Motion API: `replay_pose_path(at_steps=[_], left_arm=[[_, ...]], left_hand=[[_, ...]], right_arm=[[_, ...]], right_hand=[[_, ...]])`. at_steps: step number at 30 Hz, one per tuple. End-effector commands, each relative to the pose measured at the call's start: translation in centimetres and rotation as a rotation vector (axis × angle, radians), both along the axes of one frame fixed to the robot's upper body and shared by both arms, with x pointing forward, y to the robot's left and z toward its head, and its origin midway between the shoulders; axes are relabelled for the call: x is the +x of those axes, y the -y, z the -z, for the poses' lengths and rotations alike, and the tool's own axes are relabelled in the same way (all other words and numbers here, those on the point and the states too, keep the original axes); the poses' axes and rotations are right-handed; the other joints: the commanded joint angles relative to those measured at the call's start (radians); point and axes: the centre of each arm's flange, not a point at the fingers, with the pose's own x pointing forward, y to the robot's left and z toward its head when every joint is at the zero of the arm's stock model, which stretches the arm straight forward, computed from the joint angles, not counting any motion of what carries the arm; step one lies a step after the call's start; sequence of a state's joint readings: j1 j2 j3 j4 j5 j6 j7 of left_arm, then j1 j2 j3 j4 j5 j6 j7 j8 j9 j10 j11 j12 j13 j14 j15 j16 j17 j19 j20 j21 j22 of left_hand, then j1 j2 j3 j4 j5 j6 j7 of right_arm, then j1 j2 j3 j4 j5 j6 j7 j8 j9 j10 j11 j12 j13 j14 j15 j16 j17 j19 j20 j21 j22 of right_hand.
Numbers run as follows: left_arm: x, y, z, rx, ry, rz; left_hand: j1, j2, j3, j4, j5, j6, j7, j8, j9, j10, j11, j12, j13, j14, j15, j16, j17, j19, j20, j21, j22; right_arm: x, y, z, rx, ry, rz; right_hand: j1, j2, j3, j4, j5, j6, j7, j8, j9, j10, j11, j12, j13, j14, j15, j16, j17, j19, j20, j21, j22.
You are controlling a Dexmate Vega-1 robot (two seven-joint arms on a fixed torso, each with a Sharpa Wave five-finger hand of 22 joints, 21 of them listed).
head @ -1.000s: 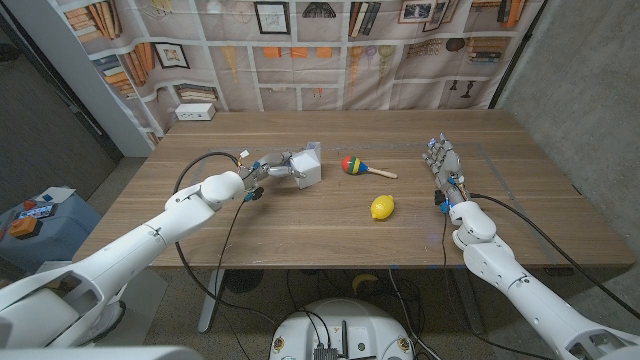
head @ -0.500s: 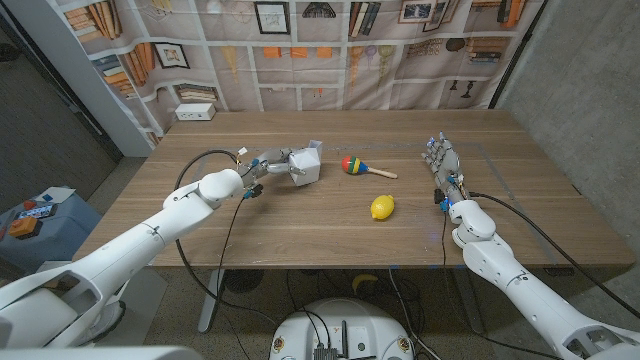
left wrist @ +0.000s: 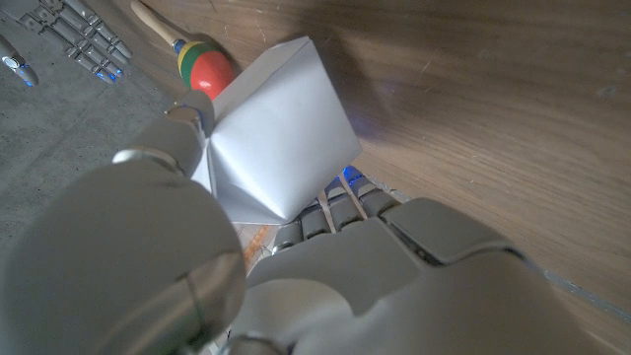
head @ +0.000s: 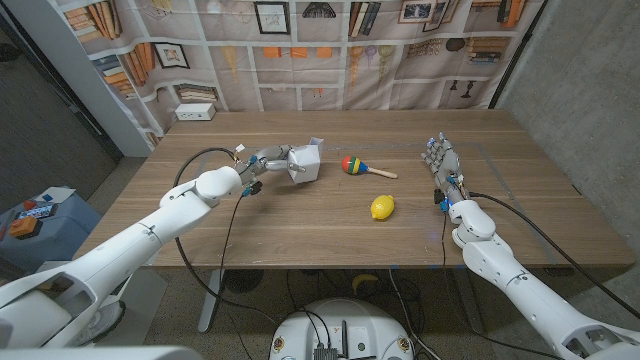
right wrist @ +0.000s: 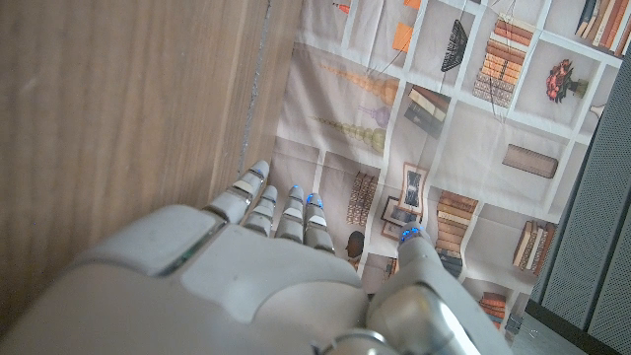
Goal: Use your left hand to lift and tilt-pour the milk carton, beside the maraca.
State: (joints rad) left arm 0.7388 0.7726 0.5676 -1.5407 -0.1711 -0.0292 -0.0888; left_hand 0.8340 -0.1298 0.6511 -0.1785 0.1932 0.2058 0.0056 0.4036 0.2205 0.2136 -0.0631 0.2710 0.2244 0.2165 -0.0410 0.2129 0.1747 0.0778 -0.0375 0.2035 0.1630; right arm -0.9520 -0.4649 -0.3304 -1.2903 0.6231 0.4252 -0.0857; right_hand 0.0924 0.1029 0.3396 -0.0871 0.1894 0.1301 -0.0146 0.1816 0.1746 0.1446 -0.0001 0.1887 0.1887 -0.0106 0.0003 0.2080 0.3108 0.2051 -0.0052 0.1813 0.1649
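My left hand point(head: 268, 161) grips the white milk carton point(head: 306, 162) from its left side and holds it lifted off the table, tilted toward the right. The carton point(left wrist: 279, 138) fills the space in front of my left hand point(left wrist: 296, 266) in the left wrist view. The maraca point(head: 362, 166), with a red, yellow and green head and a wooden handle, lies on the table just right of the carton; its head point(left wrist: 205, 67) shows past the carton. My right hand point(head: 441, 160) stands open at the table's right side, fingers stretched forward and holding nothing point(right wrist: 266, 256).
A yellow lemon point(head: 382, 207) lies on the wooden table point(head: 300, 230) between my two arms, nearer the front than the maraca. A white box point(head: 195, 112) sits at the far left corner. A bookshelf-print backdrop point(right wrist: 444, 118) hangs behind the table.
My left hand has raised the carton a little and tipped it further to the right. The right hand, maraca and lemon have stayed put.
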Motion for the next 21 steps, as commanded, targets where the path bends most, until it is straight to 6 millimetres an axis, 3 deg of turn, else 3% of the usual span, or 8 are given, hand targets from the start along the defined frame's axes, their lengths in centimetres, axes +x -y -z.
replay_pose_path(at_steps=[1, 21], left_arm=[[-0.7, -0.3, -0.2, -0.022, 0.019, 0.007], [-2.2, -1.2, -2.2, -0.06, 0.031, 0.008]], left_hand=[[0.013, 0.004, -0.005, 0.0, 0.004, 0.012, 0.004, 0.009, 0.004, 0.017, -0.003, 0.008, 0.004, 0.013, -0.039, 0.008, 0.004, 0.014, -0.07, 0.004, 0.003], [0.027, 0.024, -0.03, 0.007, 0.007, 0.004, 0.015, 0.024, 0.013, 0.024, 0.021, 0.005, 0.015, 0.048, -0.025, 0.011, 0.007, 0.046, -0.048, 0.0, 0.004]], right_arm=[[-0.3, 0.0, 0.2, 0.006, -0.001, 0.008], [-0.5, -0.3, 0.2, 0.005, -0.001, 0.004]], right_hand=[[-0.009, 0.009, 0.002, -0.002, 0.006, 0.006, -0.006, 0.007, 0.001, 0.006, 0.002, 0.006, 0.001, -0.005, 0.005, 0.005, 0.0, 0.004, 0.009, 0.007, 0.003], [-0.01, 0.011, 0.002, -0.002, 0.006, 0.01, -0.01, 0.007, 0.001, 0.01, 0.001, 0.007, 0.001, -0.001, 0.009, 0.008, -0.003, 0.007, 0.014, 0.008, 0.003]])
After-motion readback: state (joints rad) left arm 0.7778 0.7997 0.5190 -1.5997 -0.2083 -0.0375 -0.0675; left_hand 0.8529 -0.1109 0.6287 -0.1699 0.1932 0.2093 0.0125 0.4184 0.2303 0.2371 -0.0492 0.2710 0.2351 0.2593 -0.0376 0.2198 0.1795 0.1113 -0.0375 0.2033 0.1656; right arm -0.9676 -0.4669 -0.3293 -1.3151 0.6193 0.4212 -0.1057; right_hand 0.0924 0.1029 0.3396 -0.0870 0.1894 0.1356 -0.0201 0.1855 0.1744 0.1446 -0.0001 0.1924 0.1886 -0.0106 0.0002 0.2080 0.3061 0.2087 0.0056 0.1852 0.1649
